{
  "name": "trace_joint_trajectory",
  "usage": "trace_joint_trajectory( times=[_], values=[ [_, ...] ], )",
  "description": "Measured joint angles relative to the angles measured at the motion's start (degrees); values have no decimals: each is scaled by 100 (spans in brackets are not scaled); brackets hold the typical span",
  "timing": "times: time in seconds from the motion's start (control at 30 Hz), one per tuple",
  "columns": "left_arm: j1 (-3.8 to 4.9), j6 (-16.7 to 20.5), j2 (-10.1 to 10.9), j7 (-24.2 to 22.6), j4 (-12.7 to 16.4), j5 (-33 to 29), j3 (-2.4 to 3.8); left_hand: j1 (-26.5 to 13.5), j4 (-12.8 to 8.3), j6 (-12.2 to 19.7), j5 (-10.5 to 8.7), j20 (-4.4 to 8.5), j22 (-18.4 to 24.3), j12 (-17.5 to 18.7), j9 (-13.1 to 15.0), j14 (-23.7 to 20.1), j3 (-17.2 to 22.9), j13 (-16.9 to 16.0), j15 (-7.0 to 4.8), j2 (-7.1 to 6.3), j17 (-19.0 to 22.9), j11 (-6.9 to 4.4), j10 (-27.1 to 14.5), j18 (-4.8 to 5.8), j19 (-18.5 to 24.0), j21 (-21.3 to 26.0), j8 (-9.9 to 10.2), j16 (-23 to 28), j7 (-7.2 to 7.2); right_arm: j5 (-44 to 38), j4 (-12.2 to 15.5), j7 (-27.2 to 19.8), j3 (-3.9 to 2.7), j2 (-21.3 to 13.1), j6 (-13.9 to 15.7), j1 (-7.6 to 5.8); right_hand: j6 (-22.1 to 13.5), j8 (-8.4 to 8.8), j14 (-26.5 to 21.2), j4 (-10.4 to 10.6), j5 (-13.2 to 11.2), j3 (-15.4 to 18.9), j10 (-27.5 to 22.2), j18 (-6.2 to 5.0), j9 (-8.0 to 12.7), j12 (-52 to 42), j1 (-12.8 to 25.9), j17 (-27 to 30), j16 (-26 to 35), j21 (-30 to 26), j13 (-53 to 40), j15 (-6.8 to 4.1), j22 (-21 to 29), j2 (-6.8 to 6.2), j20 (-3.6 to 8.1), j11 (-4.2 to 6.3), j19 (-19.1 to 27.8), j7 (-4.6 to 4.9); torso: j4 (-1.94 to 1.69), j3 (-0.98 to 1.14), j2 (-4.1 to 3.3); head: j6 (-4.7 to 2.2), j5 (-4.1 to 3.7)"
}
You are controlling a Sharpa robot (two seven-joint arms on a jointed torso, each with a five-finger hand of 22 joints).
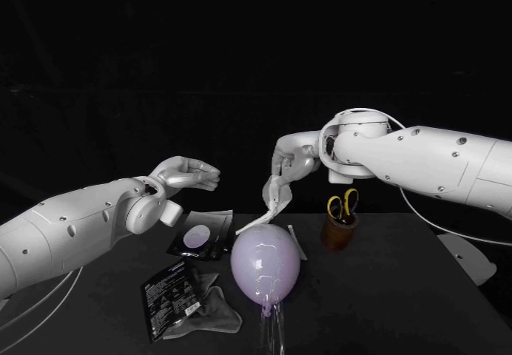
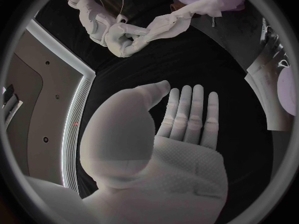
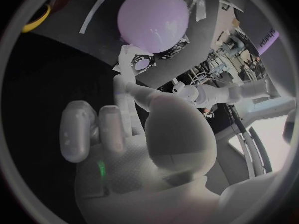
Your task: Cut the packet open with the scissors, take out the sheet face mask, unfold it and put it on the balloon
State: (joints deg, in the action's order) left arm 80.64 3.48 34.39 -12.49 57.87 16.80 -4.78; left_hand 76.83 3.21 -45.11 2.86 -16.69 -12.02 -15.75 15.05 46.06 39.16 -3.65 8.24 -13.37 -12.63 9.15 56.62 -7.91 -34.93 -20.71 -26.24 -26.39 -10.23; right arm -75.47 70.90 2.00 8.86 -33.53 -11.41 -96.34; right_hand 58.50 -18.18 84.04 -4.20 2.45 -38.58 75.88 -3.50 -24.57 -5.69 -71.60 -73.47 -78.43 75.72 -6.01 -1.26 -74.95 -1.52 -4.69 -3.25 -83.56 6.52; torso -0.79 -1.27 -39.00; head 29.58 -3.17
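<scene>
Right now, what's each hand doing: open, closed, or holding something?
Left hand: open, holding nothing.
Right hand: holding the sheet face mask, which hangs from it above the balloon.

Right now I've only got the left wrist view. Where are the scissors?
Observer: Head view has the scissors standing handles-up in a brown cup, on the right arm's side of the balloon.
Operator: Packet?
Observer: A black packet lies flat on the table near the robot, on the balloon's other side.
Operator: Balloon orientation?
Observer: On its side, neck toward the robot; the mask held by the right robot hand hangs down to its far end.
</scene>
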Motion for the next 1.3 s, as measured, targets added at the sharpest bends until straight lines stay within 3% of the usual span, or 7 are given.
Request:
trace_joint_trajectory(
  times=[0.2,0.6,0.73,0.87,0.97,1.1,1.3],
  values=[
    [0,4,-201,-326,-66,-141,8,37,-46,84,0,-1,188,331,-68,-164,-158,5,97,-37,144,109,-72,89,-41,272,130,435,36,-1322,216,162,1,3,736,-3,15,-24,0,0,21,0,45,0,-2,8,24,-20,-35,97,-7,0,1,-23,21,14,-7,-31,6,-2,0,-14,-16],
    [0,-78,-540,-715,-198,-98,28,49,-18,328,0,-8,548,950,-209,-724,-1072,2,343,-84,443,-132,-547,356,154,839,457,1201,59,-2690,396,332,1,-10,1921,-3,28,-48,-20,26,21,-25,102,1,-2,10,60,-41,-35,160,-17,-19,5,-60,29,39,-12,-64,1,2,-4,-55,-31],
    [0,-83,-673,-807,-239,6,32,245,58,453,0,-5,684,1199,-269,-1266,-1826,-2,373,111,608,-203,-817,358,235,1041,667,1588,121,-2850,399,352,0,-1,2115,-3,29,-69,-21,26,21,-25,121,1,-2,21,75,-41,-35,160,-16,-19,4,-75,29,58,-12,-66,-4,2,-4,-76,-29],
    [0,-70,-790,-876,-276,150,34,421,200,472,0,1,775,1198,-300,-1394,-2533,2,383,288,664,-220,-1082,358,249,1163,811,1750,119,-2955,409,363,0,8,2243,-2,28,-69,-21,26,21,-25,121,1,-2,21,83,-41,-35,160,-16,-19,3,-83,28,58,-11,-67,-3,2,-3,-97,-18],
    [0,-26,-879,-893,-303,273,35,572,343,764,0,1,809,1198,-398,-1504,-3015,16,375,438,697,-186,-1272,358,249,1201,1014,1829,144,-3006,413,368,0,15,2311,-2,28,-69,-21,26,20,-25,122,1,-2,21,90,-40,-35,160,-15,-19,1,-90,28,59,-11,-68,-4,2,-3,-109,-8],
    [0,98,-980,-892,-357,409,36,880,585,1226,0,-1,829,1226,-547,-1566,-3520,37,395,518,722,-82,-1623,357,181,1261,1294,1914,149,-3052,413,373,0,23,2382,1,27,-69,-21,26,20,-25,141,1,-3,22,97,-38,-34,160,-20,-18,0,-97,28,78,-11,-68,-5,2,-1,-129,8],
    [0,376,-1055,-824,-417,599,36,1291,1118,1345,0,-11,834,1249,-597,-1566,-4078,49,395,453,733,-67,-2009,358,134,1323,1403,1996,115,-3091,425,376,0,43,2462,3,41,-67,0,42,18,-40,153,2,-3,26,96,-35,-34,182,-21,-40,0,-96,27,89,-10,-54,-5,2,-1,-146,13]
  ],
)
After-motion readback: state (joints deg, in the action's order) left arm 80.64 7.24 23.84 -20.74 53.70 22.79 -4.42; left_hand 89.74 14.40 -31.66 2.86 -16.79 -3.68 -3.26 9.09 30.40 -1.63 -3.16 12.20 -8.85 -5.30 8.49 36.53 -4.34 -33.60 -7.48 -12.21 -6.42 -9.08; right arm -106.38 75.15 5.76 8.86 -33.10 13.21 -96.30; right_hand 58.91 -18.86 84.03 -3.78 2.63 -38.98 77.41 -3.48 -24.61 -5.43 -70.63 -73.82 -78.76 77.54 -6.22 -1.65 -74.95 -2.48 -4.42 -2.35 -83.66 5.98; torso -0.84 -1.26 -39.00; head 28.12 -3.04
